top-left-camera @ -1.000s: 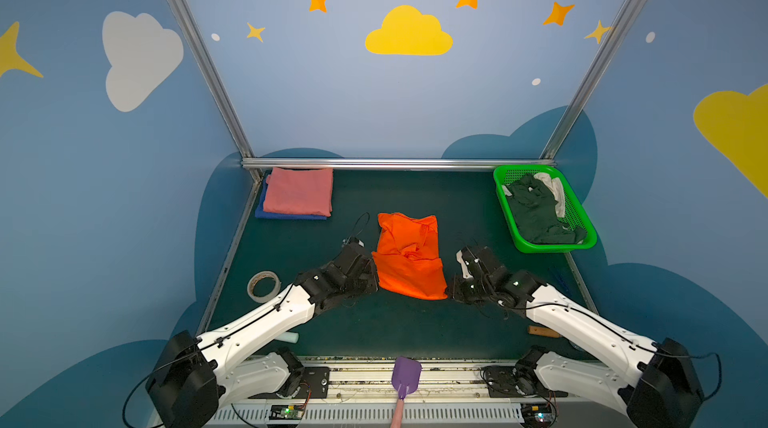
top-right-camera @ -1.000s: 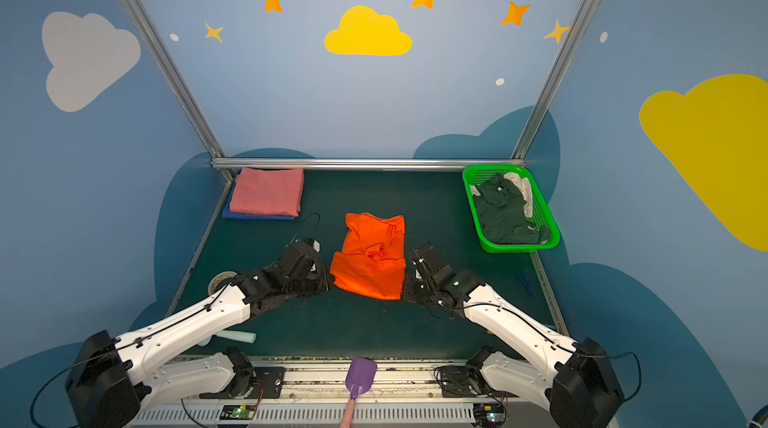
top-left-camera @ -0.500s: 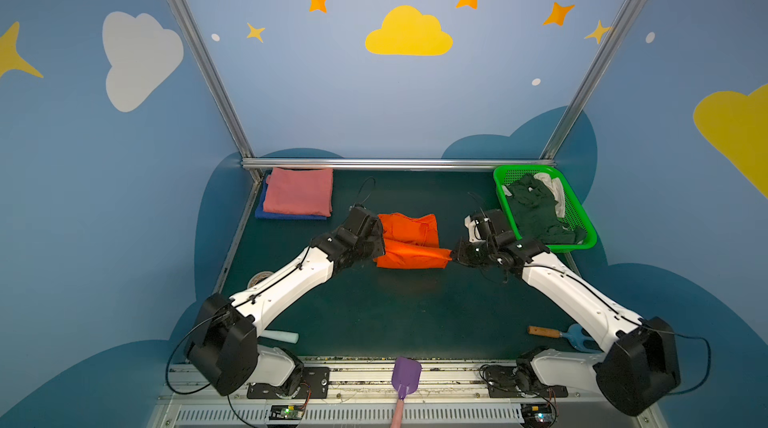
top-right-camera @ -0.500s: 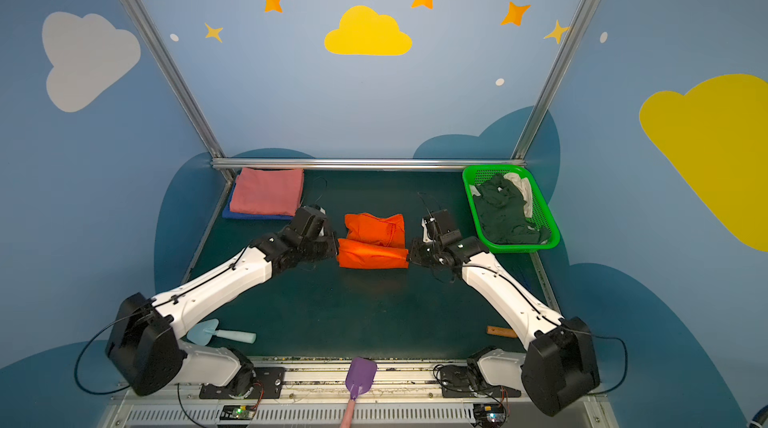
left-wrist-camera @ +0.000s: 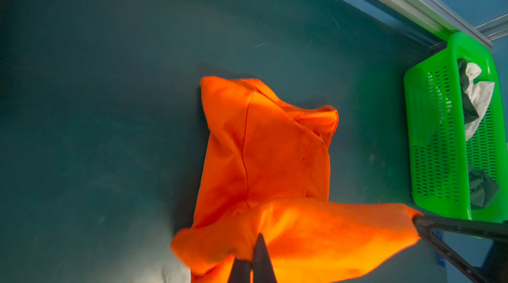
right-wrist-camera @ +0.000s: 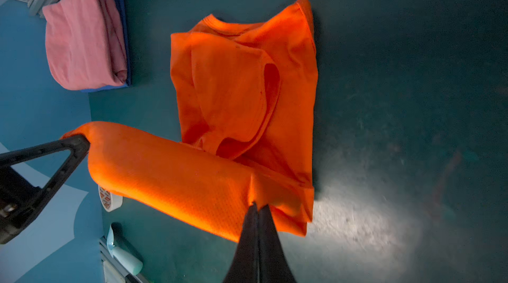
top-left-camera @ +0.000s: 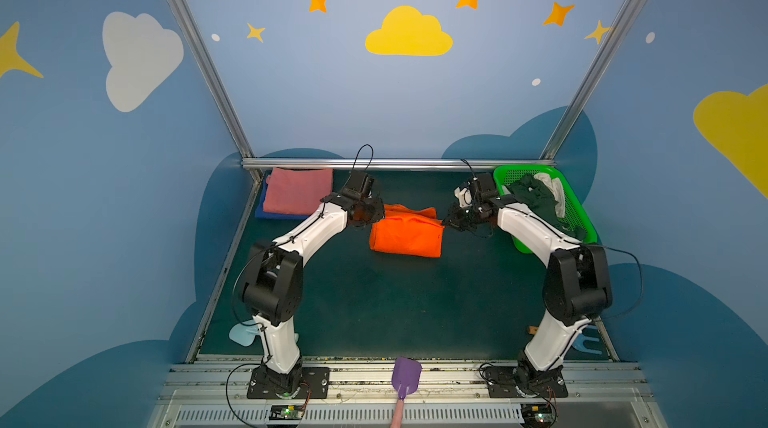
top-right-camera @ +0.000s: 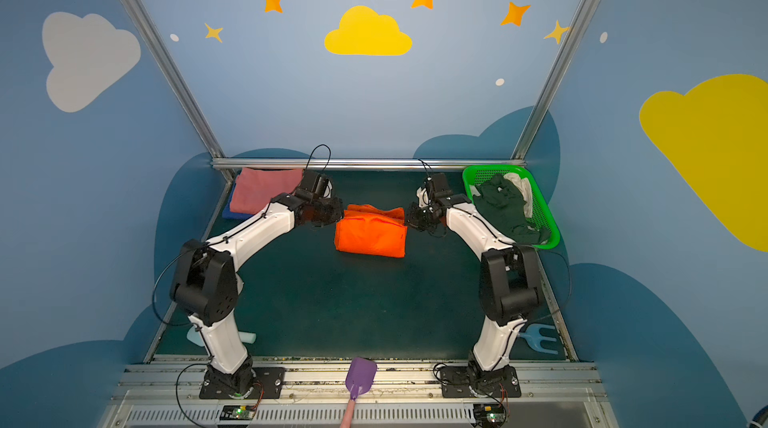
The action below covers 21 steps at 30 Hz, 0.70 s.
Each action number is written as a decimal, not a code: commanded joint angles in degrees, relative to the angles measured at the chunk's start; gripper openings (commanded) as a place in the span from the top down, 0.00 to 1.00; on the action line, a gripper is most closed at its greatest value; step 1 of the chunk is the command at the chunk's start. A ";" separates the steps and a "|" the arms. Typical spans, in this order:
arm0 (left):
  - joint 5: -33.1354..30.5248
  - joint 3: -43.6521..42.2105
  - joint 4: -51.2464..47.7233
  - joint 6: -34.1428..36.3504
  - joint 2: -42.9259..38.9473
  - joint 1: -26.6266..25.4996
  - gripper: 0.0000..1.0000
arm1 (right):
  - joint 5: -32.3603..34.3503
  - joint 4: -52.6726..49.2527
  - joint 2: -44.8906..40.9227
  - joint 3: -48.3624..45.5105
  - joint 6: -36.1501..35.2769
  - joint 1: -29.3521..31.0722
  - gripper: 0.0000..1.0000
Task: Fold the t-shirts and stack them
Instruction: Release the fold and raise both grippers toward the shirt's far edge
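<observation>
The orange t-shirt point(top-left-camera: 405, 234) lies mid-table, folded over on itself. Its upper layer is lifted and stretched between my two grippers. My left gripper point(top-left-camera: 376, 213) is shut on the shirt's left corner; in the left wrist view its tips point(left-wrist-camera: 257, 243) pinch orange cloth point(left-wrist-camera: 275, 157). My right gripper point(top-left-camera: 449, 220) is shut on the right corner, its tips point(right-wrist-camera: 257, 206) closed on the cloth point(right-wrist-camera: 242, 89). The pink t-shirt point(top-left-camera: 297, 195) lies folded on the blue t-shirt point(top-left-camera: 270, 216) at the back left corner.
A green mesh basket point(top-left-camera: 577, 213) with dark and white clothes stands at the back right, close behind my right arm. A purple spatula point(top-left-camera: 405, 372), a light blue scoop point(top-left-camera: 243, 332) and a blue fork point(top-right-camera: 540, 338) lie near the front edge. A tape roll point(right-wrist-camera: 110, 201) lies front left.
Both grippers have carried the shirt's near edge from the front toward the back and lifted it, so the shirt is folded shorter. Both arms now reach farther back.
</observation>
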 commanded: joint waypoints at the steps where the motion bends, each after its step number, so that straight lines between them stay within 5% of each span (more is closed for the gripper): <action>1: 5.07 5.34 -1.49 3.49 5.63 1.94 0.95 | -3.70 -0.78 5.62 5.42 -1.55 -1.22 1.00; 13: 11.23 27.71 -2.91 3.89 25.53 6.35 0.89 | -7.70 -4.65 24.85 26.47 -1.55 -3.96 0.99; 16: 12.60 31.96 -3.02 2.88 28.65 6.81 0.85 | -7.88 -6.15 27.31 30.25 -1.87 -4.38 0.91; 19: 13.52 35.88 -4.29 2.38 31.17 6.98 0.75 | -8.41 -7.78 28.78 33.20 -2.36 -4.73 0.63; 21: 13.02 37.37 -5.09 2.12 31.92 7.01 0.67 | -8.19 -9.18 28.94 34.85 -2.94 -4.88 0.59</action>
